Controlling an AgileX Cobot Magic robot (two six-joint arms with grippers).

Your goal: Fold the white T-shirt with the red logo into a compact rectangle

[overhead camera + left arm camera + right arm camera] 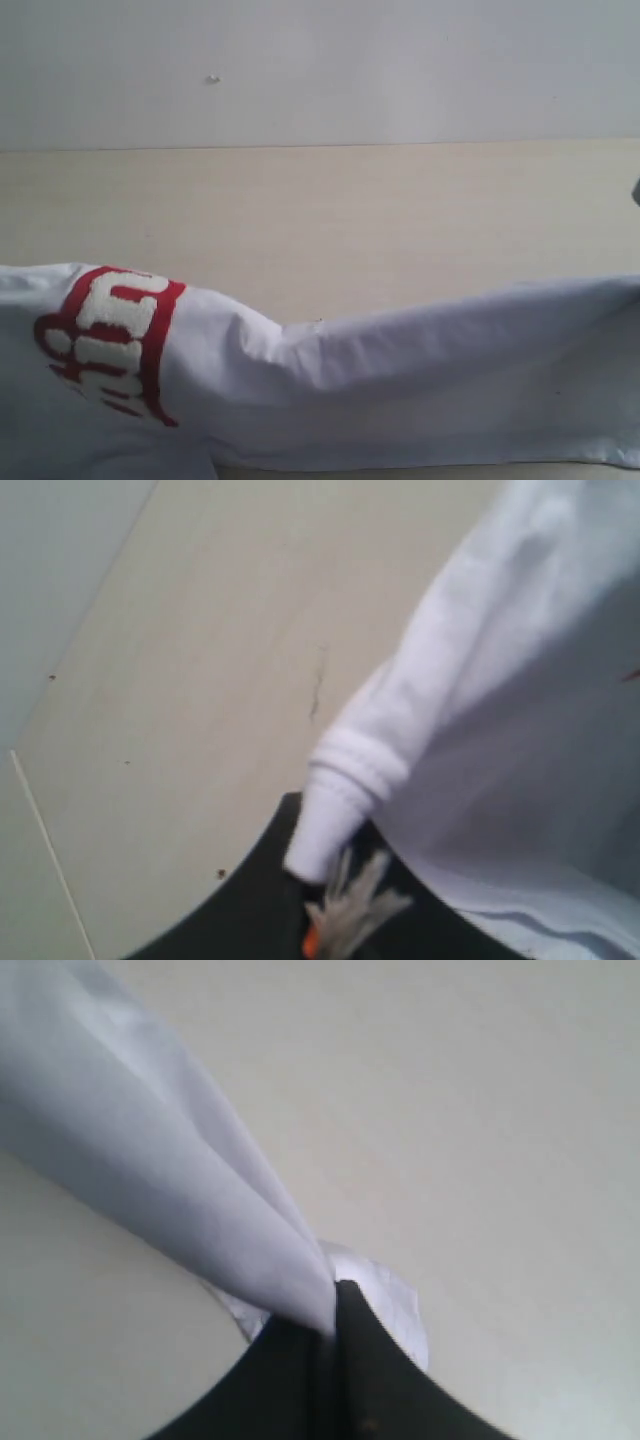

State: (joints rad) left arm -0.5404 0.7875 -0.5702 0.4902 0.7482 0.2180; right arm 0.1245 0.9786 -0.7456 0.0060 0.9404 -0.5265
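Observation:
The white T-shirt [400,380] hangs stretched across the bottom of the exterior view, lifted off the pale table. Its red logo [110,335] with fuzzy white letters shows at the left, wrapped round a fold. Neither gripper shows in the exterior view. In the left wrist view my left gripper [325,885] is shut on the ribbed collar [350,780], with grey tags and a bit of the orange tag [312,942] sticking out between the dark fingers. In the right wrist view my right gripper [332,1325] is shut on a bunched edge of the T-shirt [160,1180], which runs taut away from it.
The light wooden table [330,220] lies behind and under the cloth, with a plain grey wall [320,70] beyond its far edge. A dark object [636,192] pokes in at the right border of the exterior view.

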